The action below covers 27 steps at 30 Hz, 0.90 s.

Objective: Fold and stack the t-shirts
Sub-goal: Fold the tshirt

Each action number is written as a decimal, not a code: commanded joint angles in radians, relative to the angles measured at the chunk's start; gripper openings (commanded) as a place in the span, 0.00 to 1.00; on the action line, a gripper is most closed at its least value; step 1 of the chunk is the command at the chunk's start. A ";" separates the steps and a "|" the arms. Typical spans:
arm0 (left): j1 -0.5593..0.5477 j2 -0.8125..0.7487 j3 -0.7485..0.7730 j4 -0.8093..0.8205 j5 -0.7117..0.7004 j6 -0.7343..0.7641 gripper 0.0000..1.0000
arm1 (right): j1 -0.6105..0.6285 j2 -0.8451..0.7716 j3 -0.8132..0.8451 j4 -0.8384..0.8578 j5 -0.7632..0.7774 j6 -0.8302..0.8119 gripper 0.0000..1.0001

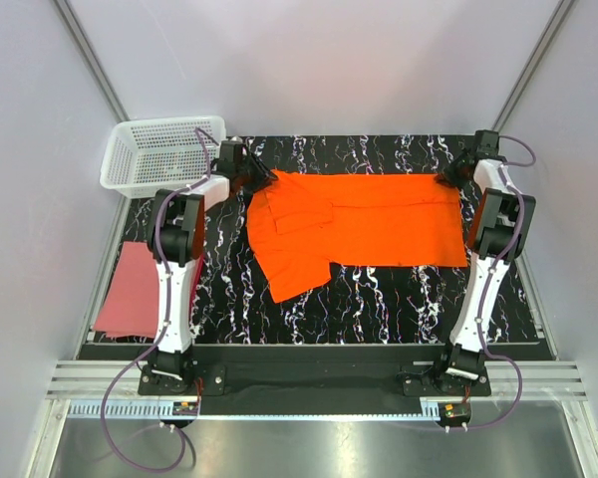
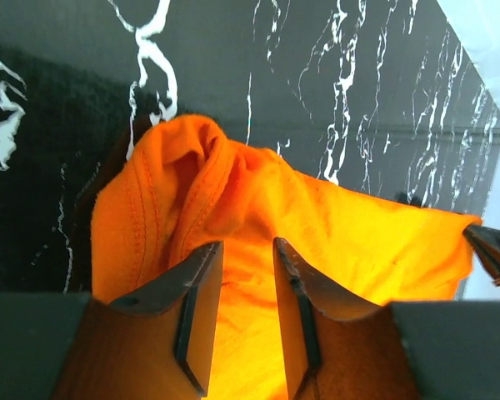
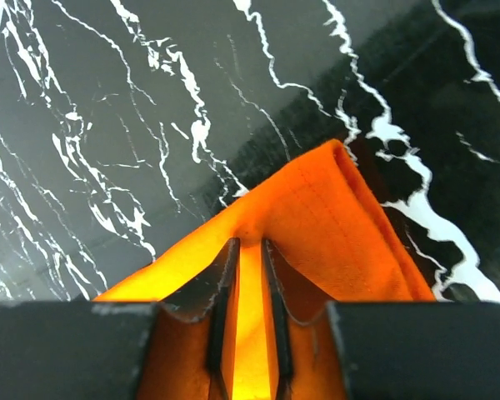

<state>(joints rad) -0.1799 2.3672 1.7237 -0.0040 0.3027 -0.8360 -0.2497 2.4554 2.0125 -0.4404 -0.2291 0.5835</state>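
My left gripper (image 2: 248, 250) is opening over the orange t-shirt (image 1: 369, 224) at its far left corner, and my right gripper (image 3: 248, 246) is opening at the far right corner. Both arms stretch forward. The shirt lies across the table (image 1: 379, 304); the pink-red t-shirt (image 1: 130, 289) lies at its left edge.

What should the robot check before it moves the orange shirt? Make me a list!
1. Left pincer has orange shirt cloth between its fingers: not ok, they are opening.
2. Right pincer pinches the shirt's other far corner: not ok, its fingers are opening.
3. Shirt lying smooth: not ok, rumpled near the left pincer, one sleeve sticking out.
4. Pink-red shirt out of the way, at the table's left edge: ok.
5. White basket apart from the orange shirt: ok.
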 commanded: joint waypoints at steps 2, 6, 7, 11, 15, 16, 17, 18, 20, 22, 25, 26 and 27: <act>0.020 -0.074 0.039 -0.033 -0.014 0.090 0.40 | 0.004 0.010 0.098 -0.087 -0.047 -0.023 0.25; -0.004 -0.294 -0.065 -0.099 -0.088 0.172 0.47 | 0.004 -0.100 0.075 -0.197 0.031 -0.060 0.44; -0.022 -0.337 -0.093 -0.111 -0.132 0.198 0.47 | 0.004 -0.123 0.069 -0.224 0.080 -0.080 0.56; -0.073 -0.543 -0.249 -0.162 -0.217 0.207 0.53 | 0.004 -0.315 -0.058 -0.281 0.160 -0.082 0.74; -0.142 -0.762 -0.474 -0.230 -0.298 0.193 0.55 | 0.004 -0.495 -0.283 -0.282 0.175 -0.070 0.80; -0.179 -0.801 -0.516 -0.241 -0.341 0.196 0.56 | 0.004 -0.556 -0.313 -0.285 0.180 -0.073 0.81; -0.194 -0.836 -0.601 -0.252 -0.352 0.193 0.56 | 0.004 -0.582 -0.337 -0.288 0.185 -0.076 0.83; -0.211 -0.905 -0.646 -0.270 -0.359 0.187 0.56 | 0.004 -0.613 -0.387 -0.305 0.191 -0.080 0.83; -0.250 -0.977 -0.735 -0.281 -0.375 0.149 0.56 | 0.004 -0.704 -0.447 -0.307 0.165 -0.085 0.84; -0.280 -1.075 -0.867 -0.281 -0.375 0.099 0.55 | 0.006 -0.769 -0.546 -0.294 0.108 -0.079 0.84; -0.334 -1.180 -0.992 -0.274 -0.375 0.061 0.53 | 0.006 -0.887 -0.664 -0.270 0.050 -0.070 0.84; -0.348 -1.200 -1.033 -0.269 -0.376 0.057 0.52 | 0.007 -0.936 -0.688 -0.268 0.039 -0.065 0.85; -0.360 -1.235 -1.053 -0.266 -0.378 0.052 0.52 | 0.010 -0.960 -0.734 -0.264 0.028 -0.063 0.86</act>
<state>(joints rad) -0.5041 1.2266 0.7082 -0.3065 -0.0338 -0.7399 -0.2466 1.5845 1.3521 -0.7116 -0.1390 0.5190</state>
